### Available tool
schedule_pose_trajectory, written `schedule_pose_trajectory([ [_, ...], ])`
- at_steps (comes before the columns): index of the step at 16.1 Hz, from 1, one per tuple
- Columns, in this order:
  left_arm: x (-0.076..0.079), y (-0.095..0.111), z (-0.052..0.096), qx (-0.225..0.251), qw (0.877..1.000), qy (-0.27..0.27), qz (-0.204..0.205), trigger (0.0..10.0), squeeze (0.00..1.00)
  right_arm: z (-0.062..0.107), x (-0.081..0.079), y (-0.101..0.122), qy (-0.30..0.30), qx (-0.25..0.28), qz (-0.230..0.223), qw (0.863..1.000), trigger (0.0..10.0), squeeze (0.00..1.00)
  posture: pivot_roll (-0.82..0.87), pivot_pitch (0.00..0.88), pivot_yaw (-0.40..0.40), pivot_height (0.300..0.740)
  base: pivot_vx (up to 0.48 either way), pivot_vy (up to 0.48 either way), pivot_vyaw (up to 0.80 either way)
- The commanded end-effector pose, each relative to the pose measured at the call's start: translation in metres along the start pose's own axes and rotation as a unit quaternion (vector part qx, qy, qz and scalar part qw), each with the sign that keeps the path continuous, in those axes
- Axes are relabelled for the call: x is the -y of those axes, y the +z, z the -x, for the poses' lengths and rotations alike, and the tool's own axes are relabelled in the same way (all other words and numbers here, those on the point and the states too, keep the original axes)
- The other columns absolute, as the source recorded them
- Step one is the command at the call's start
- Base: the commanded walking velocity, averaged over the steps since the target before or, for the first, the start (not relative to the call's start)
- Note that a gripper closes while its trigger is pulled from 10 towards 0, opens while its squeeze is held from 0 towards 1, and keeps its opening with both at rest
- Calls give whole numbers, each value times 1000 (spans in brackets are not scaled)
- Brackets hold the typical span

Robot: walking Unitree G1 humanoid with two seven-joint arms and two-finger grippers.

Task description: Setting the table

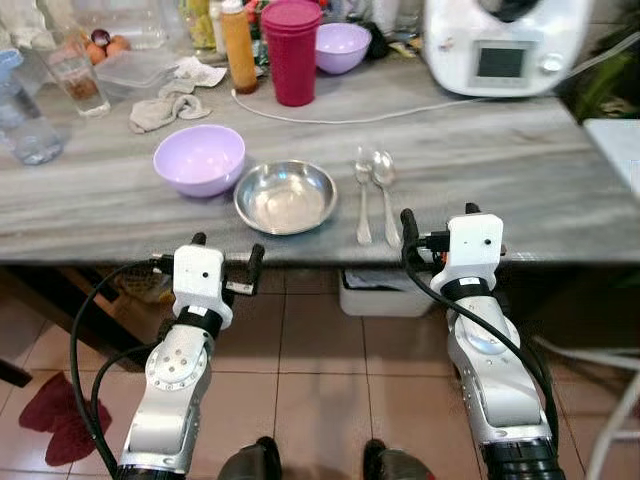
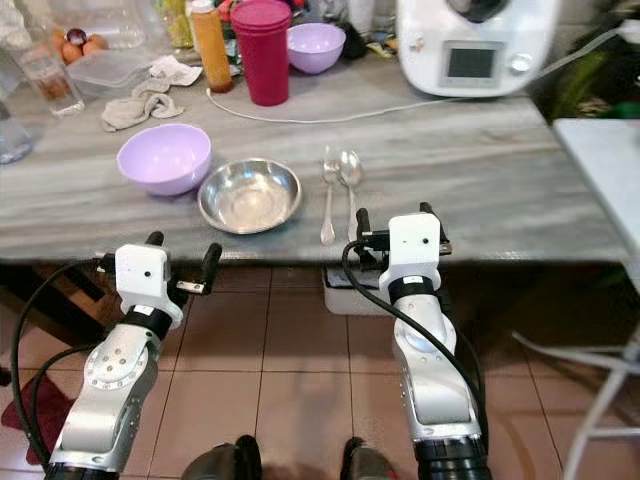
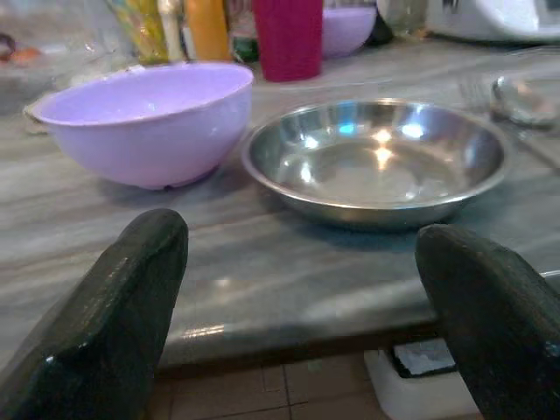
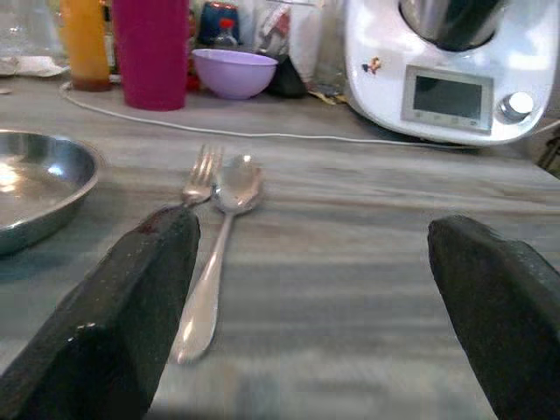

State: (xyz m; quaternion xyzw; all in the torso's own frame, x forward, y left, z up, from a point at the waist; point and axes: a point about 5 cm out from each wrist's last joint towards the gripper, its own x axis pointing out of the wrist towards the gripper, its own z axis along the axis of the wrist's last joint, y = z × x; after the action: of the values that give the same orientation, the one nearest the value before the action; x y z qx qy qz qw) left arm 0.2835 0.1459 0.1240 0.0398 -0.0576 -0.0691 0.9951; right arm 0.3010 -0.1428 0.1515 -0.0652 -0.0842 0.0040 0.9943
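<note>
- Both grippers are hanging out at the near table edge, low in the frame. We're holding the right gripper with fingers spread wide and nothing between them, and the left gripper is doing the same, wide apart and empty.
- We're looking at a steel plate sitting in the middle of the frame, with a lilac bowl touching or just about touching its upper-left side.
- A fork and a spoon are lying side by side just right of the plate, heads toward the top of the frame, handles pointing down at us.
- Key bit: the cutlery's long axis is running straight toward the robot, and the handle ends are sitting just up and left of our right gripper. So we're guessing the right arm is the nearer one for grabbing them; the left is lined up more with the bowl and plate.
- Up top we're seeing a red tumbler, an orange bottle, another lilac bowl and a white kitchen machine, with a cable trailing across the table.
- Looks like the setting is partly laid already, though what's left is hard to call.
</note>
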Motion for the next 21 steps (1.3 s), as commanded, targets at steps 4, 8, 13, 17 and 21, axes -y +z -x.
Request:
schedule_pose_trajectory([
  [4,-1,-7,5,-17,1000,3,-1,10000,0,-1,-2,4,6,5,-5,1000,10000,0,-115,143,50,740,-281,0,0],
  [8,0,-8,6,-19,1000,-1,-3,10000,0,-1,-2,2,1,-1,7,1000,10000,0,-117,149,51,740,-281,0,0],
  [13,0,-7,6,-15,1000,-6,-5,10000,0,-1,-6,0,9,-9,-11,1000,10000,0,-114,148,54,740,-280,0,0],
  [17,3,-3,5,1,999,-35,10,10000,0,1,-9,-3,16,-14,-9,1000,10000,0,-116,147,56,740,0,0,0],
  [21,6,-2,6,1,998,-55,12,10000,0,0,-9,-5,3,-16,27,1000,10000,0,-114,148,56,740,0,0,0],
])
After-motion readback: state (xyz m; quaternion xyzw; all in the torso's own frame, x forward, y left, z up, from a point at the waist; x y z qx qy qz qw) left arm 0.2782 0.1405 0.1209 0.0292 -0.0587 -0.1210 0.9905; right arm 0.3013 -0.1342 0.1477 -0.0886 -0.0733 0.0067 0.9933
